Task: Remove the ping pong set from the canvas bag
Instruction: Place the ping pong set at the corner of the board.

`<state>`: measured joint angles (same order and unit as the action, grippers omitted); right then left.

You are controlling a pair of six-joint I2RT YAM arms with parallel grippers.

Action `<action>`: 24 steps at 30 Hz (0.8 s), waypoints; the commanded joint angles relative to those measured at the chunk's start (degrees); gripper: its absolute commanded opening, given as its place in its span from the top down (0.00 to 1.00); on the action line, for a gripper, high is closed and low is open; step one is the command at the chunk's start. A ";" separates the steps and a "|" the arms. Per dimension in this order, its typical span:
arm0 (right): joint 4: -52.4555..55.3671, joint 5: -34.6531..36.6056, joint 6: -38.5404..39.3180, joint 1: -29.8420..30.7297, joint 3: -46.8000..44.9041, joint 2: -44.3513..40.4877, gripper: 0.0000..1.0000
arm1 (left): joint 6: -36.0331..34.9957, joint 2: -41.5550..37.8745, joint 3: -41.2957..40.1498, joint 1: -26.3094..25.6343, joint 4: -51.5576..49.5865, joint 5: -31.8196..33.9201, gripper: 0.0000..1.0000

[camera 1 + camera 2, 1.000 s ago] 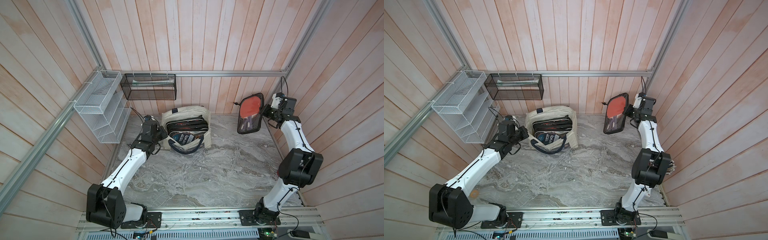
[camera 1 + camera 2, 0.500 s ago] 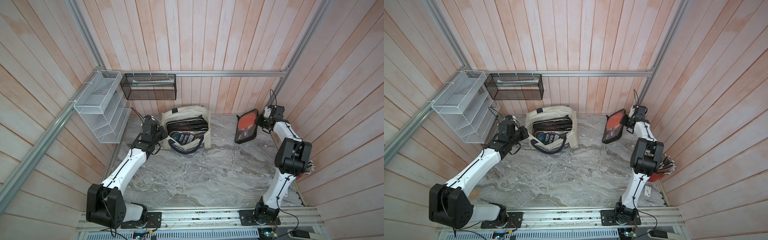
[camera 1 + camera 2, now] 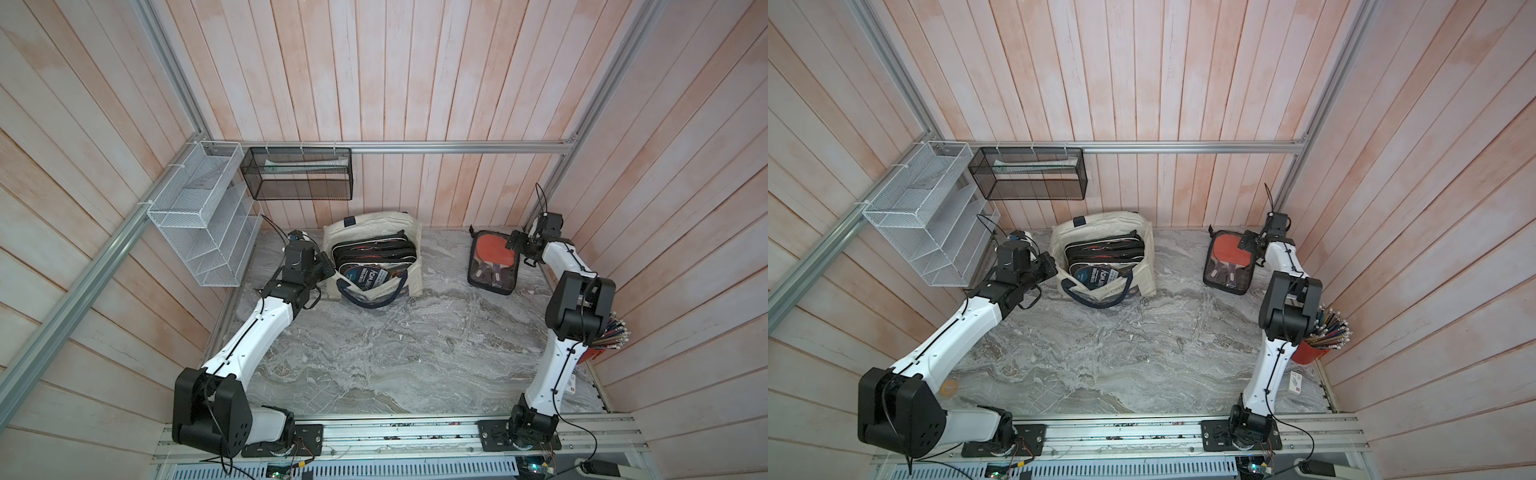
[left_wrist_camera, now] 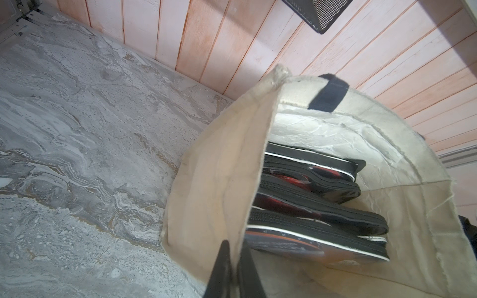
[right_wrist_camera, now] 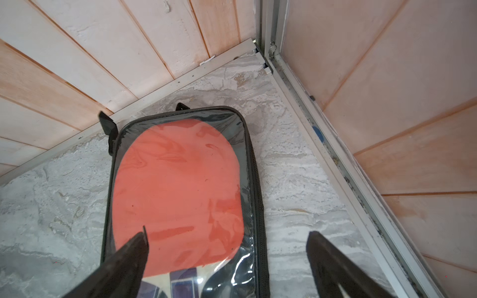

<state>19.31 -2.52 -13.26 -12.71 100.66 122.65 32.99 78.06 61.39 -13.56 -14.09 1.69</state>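
The cream canvas bag (image 3: pixel 365 224) (image 3: pixel 1100 226) stands at the back of the table, mouth up, with several black zipped ping pong sets (image 3: pixel 374 253) (image 4: pixel 309 196) upright inside. My left gripper (image 4: pixel 236 247) (image 3: pixel 328 266) is shut on the bag's near side wall (image 4: pixel 222 165), with the cloth pinched between its jaws. One ping pong set (image 3: pixel 492 262) (image 3: pixel 1229 262) (image 5: pixel 180 185), a clear-fronted black case showing a red paddle, lies flat on the table in the back right corner. Just above it, my right gripper (image 5: pixel 227 233) (image 3: pixel 513 241) is open and holds nothing.
A white wire rack (image 3: pixel 199 224) and a black mesh basket (image 3: pixel 299 174) hang on the left and back walls. A red cup of pencils (image 3: pixel 1320 332) and a small card (image 3: pixel 1296 382) sit by the right wall. Wooden walls close in on three sides.
The right gripper brought the case down from upright in the air to flat on the table, then opened and let it go. The left arm and the bag have not moved.
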 commanded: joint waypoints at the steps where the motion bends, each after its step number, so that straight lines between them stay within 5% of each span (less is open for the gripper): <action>1: -1.15 1.48 2.46 2.02 -1.51 -4.54 0.05 | -0.74 0.58 0.49 -0.15 0.51 -0.42 1.00; 6: -1.42 -3.56 5.04 9.01 -4.20 -7.19 0.38 | -0.56 1.06 0.49 -0.15 1.03 -0.68 1.00; 11: -1.93 -6.40 7.71 18.87 -4.32 -11.82 0.17 | -0.91 1.23 0.98 -0.09 0.72 -0.81 1.00; 16: -1.96 -7.25 13.07 28.86 0.68 -17.34 0.16 | -0.91 1.17 0.89 -0.15 0.79 -0.99 1.00; 24: 11.21 -9.67 24.40 41.45 14.95 -14.03 0.20 | -0.48 0.94 -0.23 -0.15 1.78 -0.90 1.00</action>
<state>22.74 -10.09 5.34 26.74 113.25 107.13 32.80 78.32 61.39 -13.56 -13.19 1.43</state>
